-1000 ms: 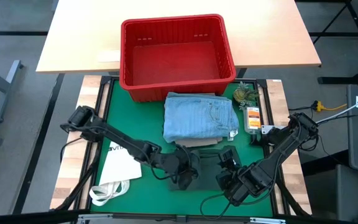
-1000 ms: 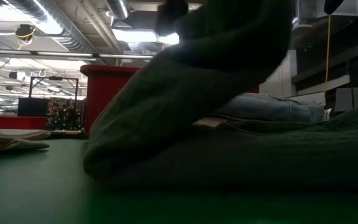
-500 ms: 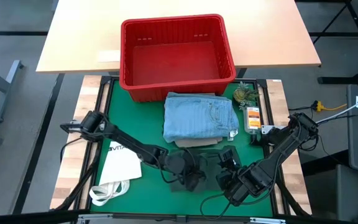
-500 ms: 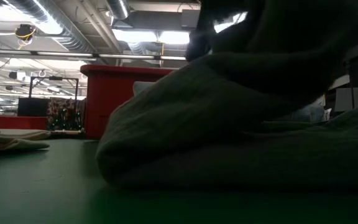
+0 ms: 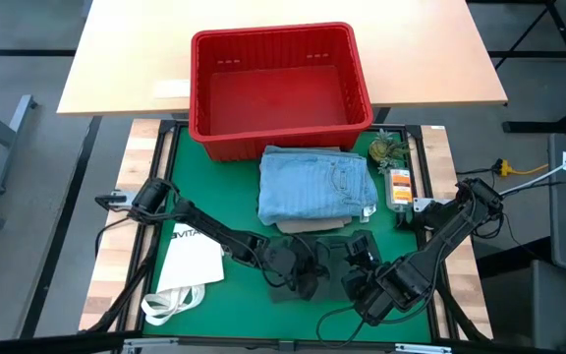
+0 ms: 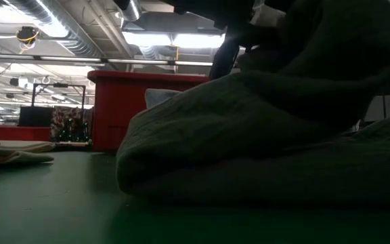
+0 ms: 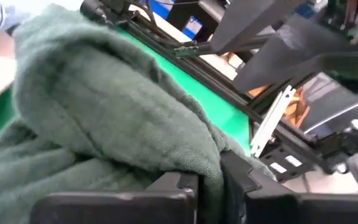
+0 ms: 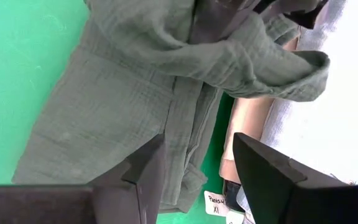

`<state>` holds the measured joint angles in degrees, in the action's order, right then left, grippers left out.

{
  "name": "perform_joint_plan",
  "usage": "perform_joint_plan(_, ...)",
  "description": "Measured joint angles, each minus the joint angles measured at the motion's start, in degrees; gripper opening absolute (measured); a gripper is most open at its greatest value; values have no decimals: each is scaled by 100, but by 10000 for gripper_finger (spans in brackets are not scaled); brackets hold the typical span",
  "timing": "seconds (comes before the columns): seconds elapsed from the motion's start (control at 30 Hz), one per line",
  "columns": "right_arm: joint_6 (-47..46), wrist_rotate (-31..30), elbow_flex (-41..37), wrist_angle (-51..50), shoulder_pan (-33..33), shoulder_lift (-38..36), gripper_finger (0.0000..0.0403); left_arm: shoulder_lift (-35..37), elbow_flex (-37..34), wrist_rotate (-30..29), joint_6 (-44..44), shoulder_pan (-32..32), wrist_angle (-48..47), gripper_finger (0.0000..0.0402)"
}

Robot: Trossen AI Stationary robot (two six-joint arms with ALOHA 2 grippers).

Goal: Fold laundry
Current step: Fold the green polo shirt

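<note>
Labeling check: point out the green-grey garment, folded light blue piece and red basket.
green-grey garment (image 8: 135,118), right wrist view, flat middle panel.
light blue piece (image 5: 312,187), high view, top face.
red basket (image 5: 362,74), high view, right rim.

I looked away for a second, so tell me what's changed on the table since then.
The left gripper, pinching the dark green-grey garment, has carried its fold further toward the right arm's side, so the raised flap now lies further over. The right gripper stayed open above the cloth. The folded light blue piece, red basket and white tote bag have not moved.
</note>
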<state>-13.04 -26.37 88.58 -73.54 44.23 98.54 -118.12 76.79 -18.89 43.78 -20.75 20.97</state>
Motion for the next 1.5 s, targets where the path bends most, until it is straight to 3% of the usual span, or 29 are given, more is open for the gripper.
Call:
perform_joint_plan(0.33, 0, 2, 0, 2, 0, 0, 186, -18, 0, 110, -1248, 2, 708, 123)
perform_joint_plan(0.63, 0, 61, 0, -1, 0, 0, 186, -11, 0, 848, -1917, 64, 1189, 195)
perform_joint_plan(0.83, 3, 309, 0, -80, 2, 0, 186, 29, 0, 1000, -2124, 213, 1193, 193)
perform_joint_plan(1.0, 1, 350, 0, -102, 2, 0, 186, 284, 0, 1708, -2394, 363, 1005, 179)
perform_joint_plan(1.2, -27, 352, -74, 389, 2, 0, 186, 793, 2, 2618, -2396, 504, -282, 169)
perform_joint_plan(1.5, -51, 504, -631, 483, -24, 6, 186, 1045, 4, 3151, -2294, 196, -2322, 169)
